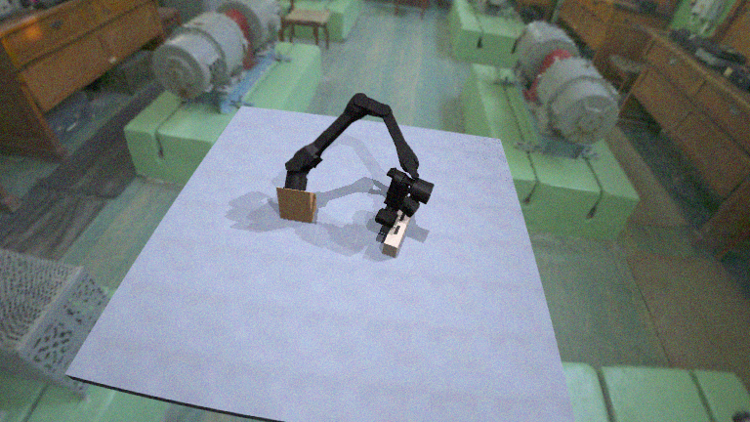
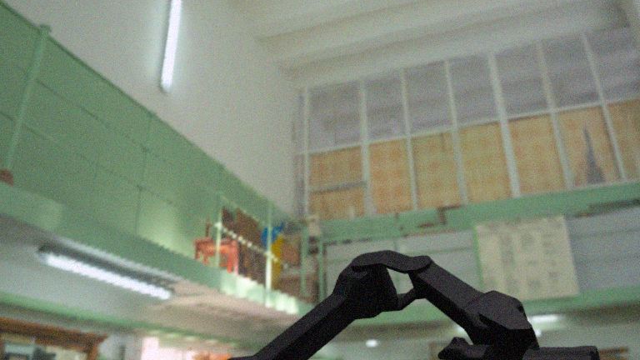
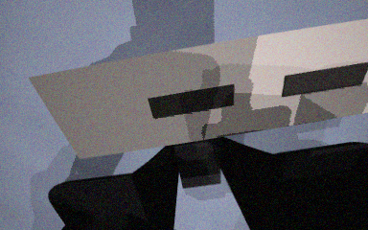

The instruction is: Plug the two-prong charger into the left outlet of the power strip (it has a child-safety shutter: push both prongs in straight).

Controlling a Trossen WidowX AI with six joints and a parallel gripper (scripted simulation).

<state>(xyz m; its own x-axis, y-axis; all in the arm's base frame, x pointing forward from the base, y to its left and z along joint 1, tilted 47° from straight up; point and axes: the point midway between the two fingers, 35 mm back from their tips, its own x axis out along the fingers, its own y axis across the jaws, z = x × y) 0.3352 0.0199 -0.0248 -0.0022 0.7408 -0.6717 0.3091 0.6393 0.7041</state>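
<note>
A beige power strip (image 1: 394, 246) (image 3: 105, 105) lies flat on the pale blue table (image 1: 276, 312). In the wrist view it shows two dark outlet slots, the left one (image 3: 191, 101) and the right one (image 3: 324, 79). My gripper (image 1: 387, 219) (image 3: 194, 140) points down at the strip and is shut on the small dark charger (image 3: 198, 169). The charger sits just in front of the strip's near edge, in line with the left slot. Its prongs are hidden. The exterior view shows only the arm's upper links (image 2: 424, 290).
A brown block (image 1: 297, 204) stands at the arm's base, left of the strip. Green benches with grey motors (image 1: 198, 55) (image 1: 575, 97) surround the table. The table's edges are far from the strip on all sides.
</note>
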